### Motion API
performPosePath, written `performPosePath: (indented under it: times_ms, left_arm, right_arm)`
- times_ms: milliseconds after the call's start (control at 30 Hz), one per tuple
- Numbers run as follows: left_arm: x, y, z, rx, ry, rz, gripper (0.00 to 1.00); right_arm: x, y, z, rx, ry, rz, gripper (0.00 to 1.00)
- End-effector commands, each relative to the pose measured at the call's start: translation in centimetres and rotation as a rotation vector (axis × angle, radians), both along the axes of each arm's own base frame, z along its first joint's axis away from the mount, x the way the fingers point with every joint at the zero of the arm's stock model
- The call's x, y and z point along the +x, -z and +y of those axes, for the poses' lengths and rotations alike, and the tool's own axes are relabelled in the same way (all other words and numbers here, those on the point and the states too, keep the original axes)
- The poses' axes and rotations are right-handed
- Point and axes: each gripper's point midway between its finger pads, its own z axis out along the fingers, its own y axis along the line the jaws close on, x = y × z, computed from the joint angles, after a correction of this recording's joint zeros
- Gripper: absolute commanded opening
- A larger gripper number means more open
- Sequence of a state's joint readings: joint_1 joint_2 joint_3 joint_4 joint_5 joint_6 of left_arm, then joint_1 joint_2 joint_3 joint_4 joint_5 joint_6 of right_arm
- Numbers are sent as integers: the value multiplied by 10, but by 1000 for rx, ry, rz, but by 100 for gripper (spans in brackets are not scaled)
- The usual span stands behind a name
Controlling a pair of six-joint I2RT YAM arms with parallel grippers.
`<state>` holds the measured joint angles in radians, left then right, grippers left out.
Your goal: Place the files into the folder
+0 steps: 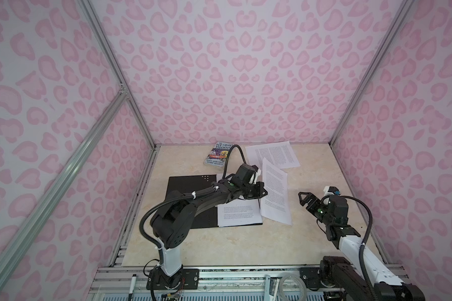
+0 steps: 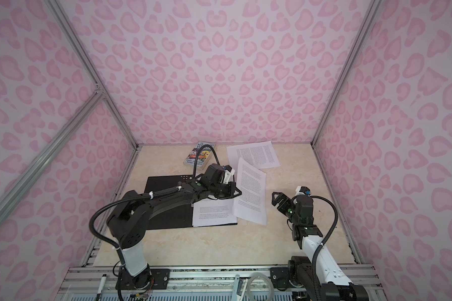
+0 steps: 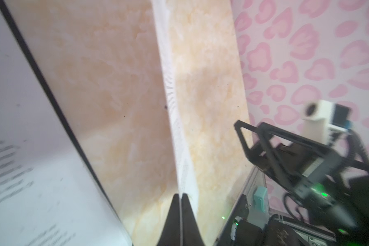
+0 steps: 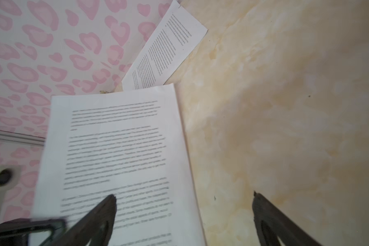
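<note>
The folder (image 1: 191, 187) (image 2: 167, 187) lies open on the table's left-centre, black inside up, and a stack of printed files (image 1: 239, 215) (image 2: 214, 216) rests on its right half. My left gripper (image 1: 265, 193) (image 2: 239, 193) (image 3: 180, 194) is shut on the left edge of one loose sheet (image 1: 275, 192) (image 2: 251, 192) and holds that edge raised; the left wrist view shows this sheet (image 3: 170, 85) edge-on. More files (image 1: 272, 155) (image 4: 166, 51) lie at the back right. My right gripper (image 1: 302, 198) (image 2: 274, 198) (image 4: 184, 196) hangs open just right of the held sheet (image 4: 119, 149), holding nothing.
A colourful paperback book (image 1: 218, 157) lies at the back, beyond the folder. Pink-patterned walls close in the table on three sides. A marker pen (image 1: 134, 281) and a tape roll (image 1: 290, 285) sit on the front rail.
</note>
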<state>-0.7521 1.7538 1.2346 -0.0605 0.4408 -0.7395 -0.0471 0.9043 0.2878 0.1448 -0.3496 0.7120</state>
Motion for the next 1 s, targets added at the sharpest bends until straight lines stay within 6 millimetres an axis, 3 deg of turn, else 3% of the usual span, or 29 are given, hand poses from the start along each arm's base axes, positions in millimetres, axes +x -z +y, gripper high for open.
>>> performPosePath:
  times_ms: [0, 100, 167, 333, 600, 700, 867, 967]
  left_arm:
    - [-17, -102, 41, -139, -26, -185, 3]
    - [-21, -105, 81, -105, -111, -215, 3]
    - [-22, -97, 116, -57, -192, -213, 3]
    - [-26, -58, 181, 10, -354, -171, 3]
    - [-28, 27, 238, 138, -475, -13, 3]
    - [-24, 54, 264, 270, -552, 4, 3]
    - [-25, 94, 306, 491, -686, 20, 3]
    - [-27, 104, 308, 522, -680, 59, 3]
  right_arm:
    - [4, 0, 3, -4, -14, -14, 99]
    - [7, 3, 16, -2, -62, -2, 99]
    - [8, 5, 22, -8, -89, 17, 99]
    - [7, 4, 30, -24, -120, 2, 98]
    - [11, -3, 61, -45, -249, -29, 92]
    - [11, -8, 77, -99, -311, -37, 93]
    - [11, -12, 117, -117, -445, -44, 94]
    - [9, -17, 158, -130, -551, -49, 94]
